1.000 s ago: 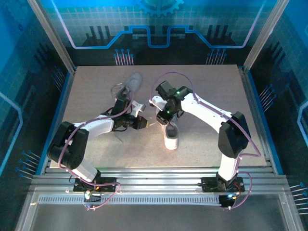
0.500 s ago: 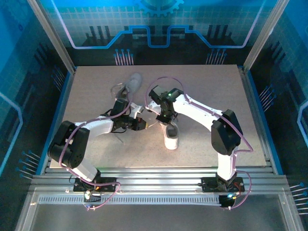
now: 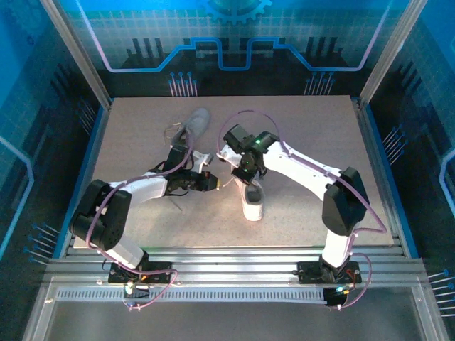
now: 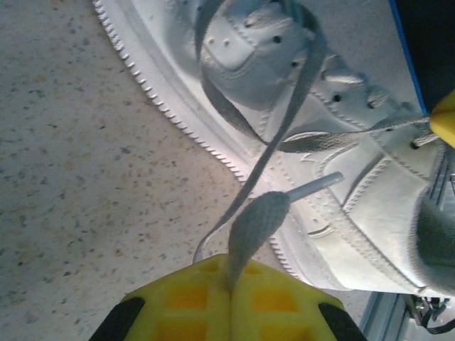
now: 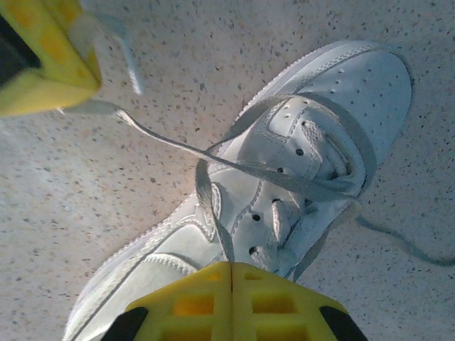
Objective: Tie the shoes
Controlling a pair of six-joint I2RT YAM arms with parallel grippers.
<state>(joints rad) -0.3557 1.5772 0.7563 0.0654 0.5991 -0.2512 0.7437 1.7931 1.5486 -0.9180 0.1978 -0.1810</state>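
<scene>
Lying long axis near–far, near shoe [image 3: 253,207] points toe away from the arm bases. Left gripper [image 4: 229,268] clamped on lace [image 4: 252,217]; right gripper [image 5: 232,267] fingers together.

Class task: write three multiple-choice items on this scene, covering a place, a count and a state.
1. Where does the grey shoe lie? A far side, left of centre; B right edge; C between the arm bases.
2. How many shoes are on the table? A one; B two; C three.
3. The left gripper is: A wide open; B shut on a lace; C shut on a sole.
Key: A, beyond the left arm; B, grey one plus the white shoe; B, lace pinched between its yellow fingers.
</scene>
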